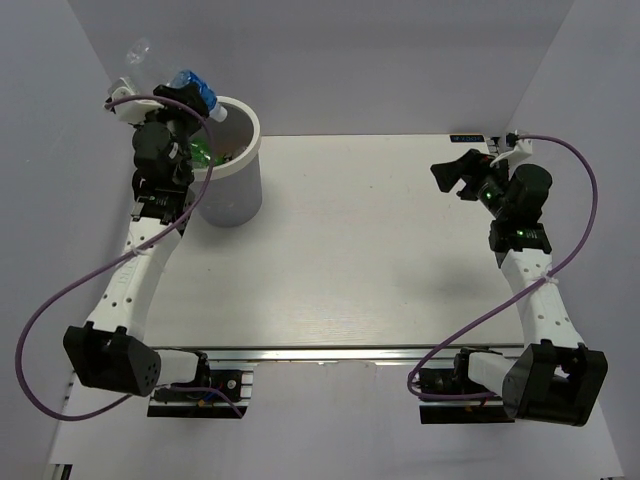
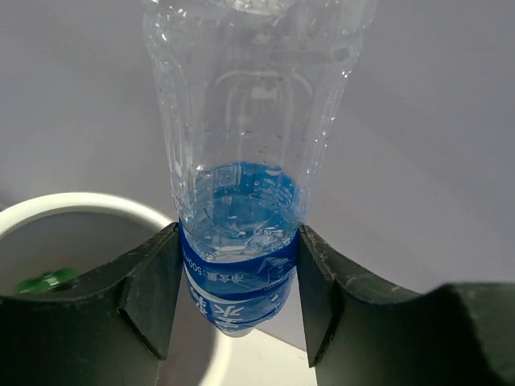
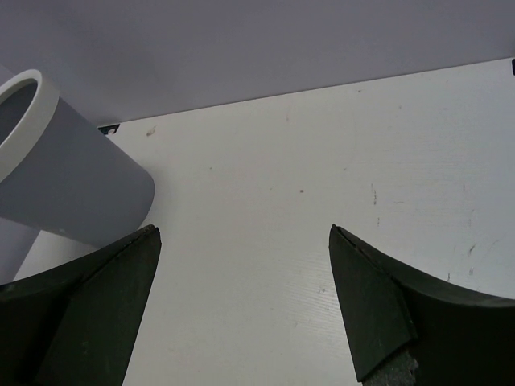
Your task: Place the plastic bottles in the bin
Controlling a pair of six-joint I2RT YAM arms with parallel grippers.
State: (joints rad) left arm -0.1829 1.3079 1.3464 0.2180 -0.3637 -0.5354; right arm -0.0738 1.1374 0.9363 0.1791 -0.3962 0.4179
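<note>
My left gripper (image 1: 188, 92) is shut on a clear plastic bottle with a blue label (image 1: 160, 72) and holds it tilted above the left rim of the white bin (image 1: 243, 155). In the left wrist view the bottle (image 2: 241, 161) stands between my fingers (image 2: 149, 289), with the bin's rim (image 2: 88, 205) below at left. A green bottle (image 1: 205, 153) lies inside the bin; it also shows in the left wrist view (image 2: 47, 281). My right gripper (image 1: 452, 172) is open and empty above the table's right side. The bin shows at the left of the right wrist view (image 3: 72, 185).
The white table (image 1: 380, 250) carries only the bin at its back left. Grey walls close in on the left, back and right. Purple cables loop beside both arms.
</note>
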